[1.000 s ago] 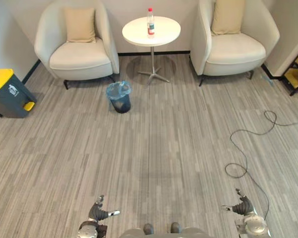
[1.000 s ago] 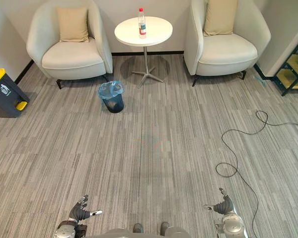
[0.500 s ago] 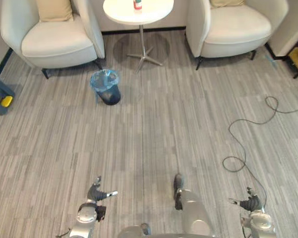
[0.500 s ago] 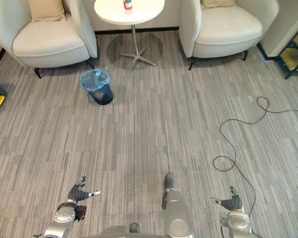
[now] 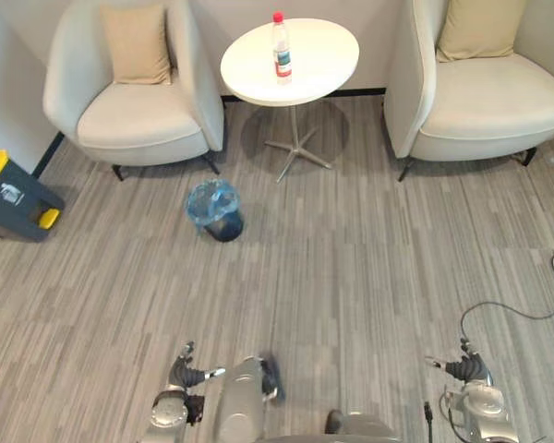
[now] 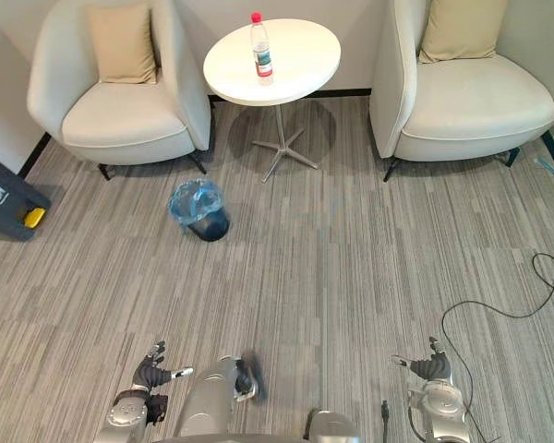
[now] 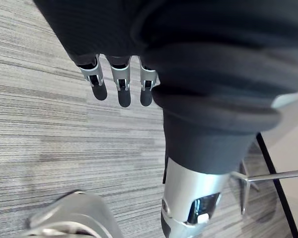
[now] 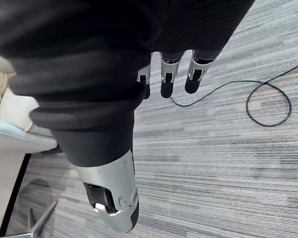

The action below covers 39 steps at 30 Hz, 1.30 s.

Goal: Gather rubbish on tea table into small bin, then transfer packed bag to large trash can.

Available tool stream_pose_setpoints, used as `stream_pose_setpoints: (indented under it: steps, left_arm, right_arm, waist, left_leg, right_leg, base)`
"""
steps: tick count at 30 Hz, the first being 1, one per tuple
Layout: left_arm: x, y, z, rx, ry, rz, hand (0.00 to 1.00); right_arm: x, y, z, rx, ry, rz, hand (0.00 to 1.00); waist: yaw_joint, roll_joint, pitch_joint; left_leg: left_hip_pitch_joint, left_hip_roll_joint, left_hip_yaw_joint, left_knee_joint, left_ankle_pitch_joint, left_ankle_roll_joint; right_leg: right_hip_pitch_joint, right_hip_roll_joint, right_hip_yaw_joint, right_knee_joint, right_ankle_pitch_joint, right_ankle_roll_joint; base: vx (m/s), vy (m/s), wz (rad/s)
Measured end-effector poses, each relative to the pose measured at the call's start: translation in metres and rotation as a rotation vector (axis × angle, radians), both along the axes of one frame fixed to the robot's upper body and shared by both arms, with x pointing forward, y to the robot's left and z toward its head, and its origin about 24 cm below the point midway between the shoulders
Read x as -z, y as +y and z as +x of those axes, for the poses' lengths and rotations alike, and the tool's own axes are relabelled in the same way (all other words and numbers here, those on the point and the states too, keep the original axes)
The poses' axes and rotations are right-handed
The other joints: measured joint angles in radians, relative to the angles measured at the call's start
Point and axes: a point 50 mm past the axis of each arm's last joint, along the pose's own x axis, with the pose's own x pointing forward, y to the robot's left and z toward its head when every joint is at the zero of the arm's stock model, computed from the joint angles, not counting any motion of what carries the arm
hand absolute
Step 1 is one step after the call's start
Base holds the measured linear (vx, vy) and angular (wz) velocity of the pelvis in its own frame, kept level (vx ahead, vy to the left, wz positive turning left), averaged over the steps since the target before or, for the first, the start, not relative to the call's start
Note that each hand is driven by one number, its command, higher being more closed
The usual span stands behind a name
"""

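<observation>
The carpet floor (image 5: pixel 351 249) between the robot and the furniture is wide and bare, so there is much free room in front of both hands. At the far side stands the round white tea table (image 5: pixel 319 55) on one thin leg, between a left armchair (image 5: pixel 138 120) and a right armchair (image 5: pixel 489 101); each chair holds a beige cushion. The gaps between the table rim and the chair arms are narrow.

A plastic bottle (image 5: pixel 282 46) with a red cap stands upright on the table top, a little left of its middle and away from the rim. The small bin (image 5: pixel 216 210), lined with a blue bag, stands on the floor in front of the left armchair, near the left front of the table foot. The large trash can (image 5: pixel 14 198), dark with a yellow lid, is at the left edge of the floor, by the wall.

The left hand (image 5: pixel 186 374) and the right hand (image 5: pixel 463 369) hang low at the robot's sides, well apart from the bottle and from both bins. In the wrist views the fingers (image 7: pixel 120 84) of the left hand and those of the right hand (image 8: pixel 168 74) are straight and point down at the carpet, with the thumbs held apart. Both hands are spread and hold nothing.
</observation>
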Motion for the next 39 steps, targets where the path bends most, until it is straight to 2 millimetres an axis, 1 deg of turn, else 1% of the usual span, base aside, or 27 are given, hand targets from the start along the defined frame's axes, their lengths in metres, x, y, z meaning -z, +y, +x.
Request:
stream_pose_setpoints:
  steps: [1,2,3,4,5,6,7,9,11,12,13,14,15,17,18,20,22,24,26,27,29,30,31,34,36,37,39]
  left_arm:
    - [0.0,-0.003,0.002,-0.002,-0.006,-0.009,0.0]
    - [0.0,-0.003,0.003,-0.002,-0.003,-0.011,0.0]
    - [0.0,0.003,0.004,-0.01,0.005,0.001,0.0]
    - [0.0,0.009,0.007,-0.01,0.014,0.021,0.0]
    - [0.0,0.01,0.007,-0.011,0.02,0.023,0.0]
    - [0.002,0.008,0.005,-0.015,0.027,0.021,0.0]
    - [0.002,0.007,0.004,-0.017,0.03,0.022,0.0]
    - [0.0,0.005,0.01,-0.015,0.012,0.022,0.0]
    - [-0.004,0.004,0.021,-0.006,-0.016,0.021,0.0]
    - [-0.005,0.003,0.026,0.005,-0.026,0.021,0.0]
    - [-0.006,0.003,0.028,0.012,-0.028,0.025,0.0]
    - [-0.005,0.003,0.027,0.012,-0.022,0.025,0.0]
    - [-0.002,-0.001,0.025,0.008,-0.009,0.011,0.0]
    - [0.001,-0.002,0.019,0.005,0.009,0.008,0.0]
    - [0.003,-0.005,0.017,0.003,0.02,-0.001,0.0]
    - [0.004,-0.01,0.017,0.004,0.02,-0.016,0.0]
    - [0.004,-0.012,0.018,0.005,0.016,-0.022,0.0]
    - [0.003,-0.014,0.02,0.006,0.008,-0.027,0.0]
    - [0.002,-0.019,0.023,0.011,-0.006,-0.04,0.0]
    - [0.001,-0.019,0.024,0.011,-0.009,-0.039,0.0]
    - [0.002,-0.02,0.021,0.013,-0.002,-0.04,0.0]
    - [0.005,-0.017,0.015,0.007,0.016,-0.033,0.0]
    - [0.005,-0.014,0.014,0.007,0.021,-0.024,0.0]
    - [0.004,-0.016,0.017,0.016,0.014,-0.026,0.0]
    - [0.004,-0.012,0.014,0.033,0.026,-0.008,0.0]
    - [0.004,-0.01,0.013,0.035,0.029,-0.001,0.0]
    - [0.0,0.0,0.016,0.038,0.015,0.028,0.0]
  right_arm:
    - [0.006,0.006,-0.006,0.009,0.023,0.014,0.0]
    - [0.009,0.008,-0.01,0.015,0.038,0.023,0.0]
    - [0.016,0.016,-0.015,0.023,0.06,0.051,0.0]
    - [0.021,0.023,-0.02,0.026,0.076,0.073,0.0]
    - [0.022,0.024,-0.021,0.022,0.081,0.076,0.0]
    - [0.022,0.026,-0.02,-0.002,0.084,0.071,0.0]
    - [0.021,0.027,-0.019,-0.012,0.079,0.068,0.0]
    - [0.019,0.031,-0.011,-0.053,0.066,0.063,0.0]
    - [0.017,0.03,-0.005,-0.058,0.052,0.058,0.0]
    - [0.016,0.028,-0.005,-0.055,0.055,0.054,0.0]
    - [0.016,0.027,-0.005,-0.051,0.056,0.055,0.0]
    - [0.017,0.026,-0.009,-0.036,0.065,0.057,0.0]
    - [0.017,0.02,-0.012,-0.018,0.075,0.047,0.0]
    - [0.013,0.018,-0.006,-0.011,0.05,0.045,0.0]
    - [0.015,0.017,-0.011,-0.005,0.062,0.044,0.0]
    - [0.018,0.016,-0.021,0.001,0.085,0.044,0.0]
    - [0.019,0.023,-0.021,0.002,0.072,0.062,0.0]
    - [0.016,0.026,-0.017,0.001,0.04,0.069,0.0]
    - [0.012,0.024,-0.013,0.027,0.003,0.073,0.0]
    - [0.011,0.024,-0.011,0.053,-0.017,0.085,0.0]
    - [0.009,0.021,-0.012,0.055,-0.023,0.078,0.0]
    - [0.008,0.021,-0.009,0.052,-0.028,0.079,0.0]
    - [0.008,0.026,-0.008,0.041,-0.038,0.085,0.0]
    - [0.003,0.023,-0.001,0.029,-0.062,0.069,0.0]
    - [-0.005,0.029,0.011,-0.02,-0.106,0.059,0.0]
    - [-0.006,0.031,0.012,-0.035,-0.112,0.057,0.0]
    - [-0.019,0.036,0.025,-0.093,-0.177,0.026,0.0]
  waist:
    - [-0.005,-0.045,-0.015]
    - [-0.006,-0.056,-0.012]
    - [-0.011,-0.089,-0.012]
    - [-0.027,-0.108,-0.008]
    - [-0.033,-0.108,-0.006]
    - [-0.037,-0.099,0.0]
    - [-0.034,-0.088,0.001]
    - [-0.048,-0.049,0.0]
    - [-0.067,-0.034,0.007]
    - [-0.083,-0.036,0.01]
    - [-0.087,-0.041,0.016]
    - [-0.09,-0.052,0.019]
    - [-0.085,-0.036,0.022]
    - [-0.084,-0.03,0.02]
    - [-0.096,-0.029,0.022]
    - [-0.093,-0.018,0.024]
    - [-0.082,-0.012,0.027]
    - [-0.075,-0.027,0.034]
    - [-0.057,-0.022,0.032]
    - [-0.054,-0.022,0.033]
    - [-0.054,-0.006,0.024]
    - [-0.049,0.009,0.016]
    - [-0.045,-0.02,0.011]
    - [-0.037,-0.054,0.018]
    - [-0.059,-0.071,0.026]
    - [-0.064,-0.071,0.024]
    - [-0.074,-0.076,0.018]
  left_leg:
    - [-0.015,-0.024,0.009,0.066,0.017,0.02]
    - [-0.013,-0.029,0.013,0.089,0.007,0.034]
    - [0.009,-0.055,0.005,0.137,-0.05,0.051]
    - [0.06,-0.091,-0.019,0.154,-0.098,0.069]
    - [0.096,-0.103,-0.026,0.153,-0.117,0.077]
    - [0.192,-0.112,-0.031,0.129,-0.15,0.082]
    - [0.238,-0.112,-0.035,0.114,-0.167,0.083]
    - [0.374,-0.098,-0.08,0.051,-0.198,0.078]
    - [0.426,-0.087,-0.119,0.014,-0.208,0.062]
    - [0.447,-0.081,-0.139,0.005,-0.223,0.038]
    - [0.464,-0.08,-0.14,0.003,-0.235,0.021]
    - [0.502,-0.078,-0.142,0.002,-0.262,-0.006]
    - [0.534,-0.046,-0.161,0.006,-0.297,-0.027]
    - [0.518,-0.024,-0.168,0.091,-0.306,-0.043]
    - [0.485,-0.007,-0.167,0.234,-0.3,-0.054]
    - [0.405,0.051,-0.151,0.482,-0.254,-0.119]
    - [0.273,0.153,-0.081,0.726,-0.273,-0.097]
    - [0.227,0.164,-0.029,0.682,-0.282,-0.082]
    - [0.184,0.145,0.005,0.483,-0.284,-0.079]
    - [0.182,0.111,0.0,0.297,-0.262,-0.1]
    - [0.21,0.072,-0.022,0.061,-0.128,-0.114]
    - [0.224,0.066,-0.046,0.037,0.008,-0.046]
    - [0.228,0.038,-0.043,0.054,-0.016,-0.04]
    - [0.241,0.001,-0.015,0.108,-0.113,-0.012]
    - [0.314,-0.036,-0.015,0.12,-0.169,0.01]
    - [0.324,-0.039,-0.019,0.126,-0.174,0.022]
    - [0.345,-0.045,-0.036,0.137,-0.188,0.029]
  right_leg:
    - [-0.068,-0.05,0.001,0.18,-0.025,0.043]
    - [-0.105,-0.066,0.008,0.294,-0.024,0.055]
    - [-0.205,-0.106,0.029,0.566,0.036,0.186]
    - [-0.304,-0.138,0.051,0.826,0.079,0.216]
    - [-0.343,-0.158,0.047,0.919,0.071,0.204]
    - [-0.406,-0.183,0.032,1.013,0.043,0.157]
    - [-0.435,-0.188,0.015,1.015,0.03,0.13]
    - [-0.547,-0.175,-0.068,0.825,-0.027,0.025]
    - [-0.634,-0.144,-0.058,0.56,0.0,0.031]
    - [-0.655,-0.13,-0.015,0.319,0.09,0.048]
    - [-0.66,-0.129,0.007,0.228,0.164,0.054]
    - [-0.653,-0.126,0.053,0.178,0.298,0.071]
    - [-0.641,-0.092,0.079,0.208,0.368,0.021]
    - [-0.68,-0.08,0.076,0.369,0.256,-0.018]
    - [-0.66,-0.089,0.048,0.432,0.202,-0.032]
    - [-0.592,-0.075,0.014,0.443,0.153,-0.06]
    - [-0.478,-0.041,-0.017,0.383,0.109,-0.084]
    - [-0.419,-0.046,-0.021,0.337,0.109,-0.085]
    - [-0.372,-0.052,-0.023,0.292,0.11,-0.083]
    - [-0.344,-0.061,-0.025,0.272,0.11,-0.082]
    - [-0.312,-0.054,-0.015,0.255,0.095,-0.05]
    - [-0.303,-0.039,0.016,0.265,0.062,-0.017]
    - [-0.302,-0.069,0.032,0.281,0.05,-0.001]
    - [-0.337,-0.128,0.065,0.422,0.015,0.04]
    - [-0.422,-0.18,0.097,0.706,0.077,0.144]
    - [-0.431,-0.182,0.102,0.739,0.068,0.144]
    - [-0.481,-0.169,0.115,0.719,0.013,0.091]
  base:
    - [0.68,0.21,0.0]
    - [0.68,0.195,0.27]
    - [0.69,0.161,0.56]
    - [0.69,0.143,0.7]
    - [0.83,0.129,0.58]
    - [0.54,0.075,0.2]
    - [0.78,0.105,0.16]
    - [0.59,0.035,0.41]
    - [0.61,-0.093,0.79]
    - [0.54,-0.129,0.92]
    - [0.55,-0.168,0.91]
    - [0.57,-0.227,0.61]
    - [0.6,-0.256,0.39]
    - [0.63,-0.34,0.22]
    - [0.57,-0.343,0.51]
    - [0.35,-0.217,0.4]
    - [0.44,-0.219,0.19]
    - [0.38,-0.135,0.07]
    - [0.32,0.0,-0.07]
    - [0.3,0.094,-0.03]
    - [0.32,0.141,-0.21]
    - [0.29,0.154,-0.36]
    - [0.28,0.149,-0.33]
    - [0.22,0.115,-0.18]
    - [0.21,0.139,0.12]
    - [0.28,0.112,0.28]
    - [0.25,0.049,0.34]
